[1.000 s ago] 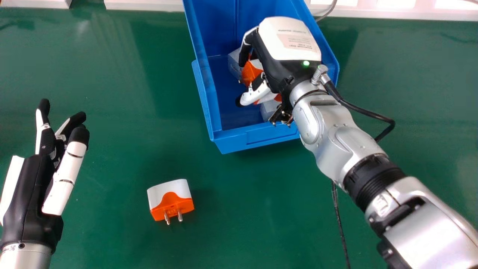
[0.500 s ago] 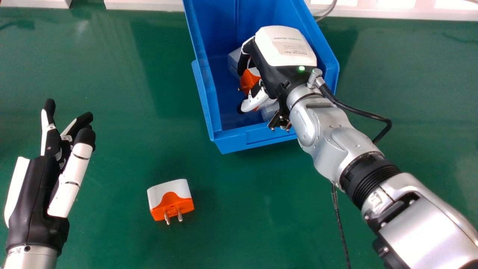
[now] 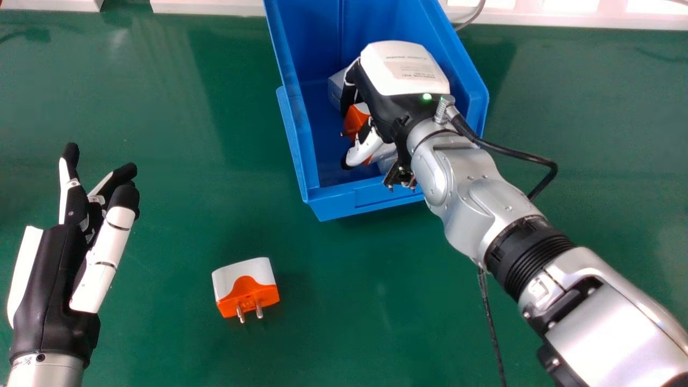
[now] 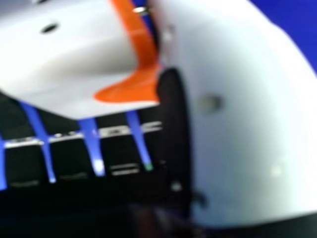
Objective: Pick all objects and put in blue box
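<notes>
Green tabletop (image 3: 349, 322) and grey cable (image 3: 475, 15)

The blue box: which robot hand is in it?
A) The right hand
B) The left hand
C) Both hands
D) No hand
A: the right hand is down inside the blue box, while the left hand is outside it.

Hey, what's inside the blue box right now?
In the blue box, the right hand grips an orange-and-white plug adapter. Parts of a pale item beyond it and another nearer show; the hand covers the rest, so I can't tell what else lies underneath.
</notes>
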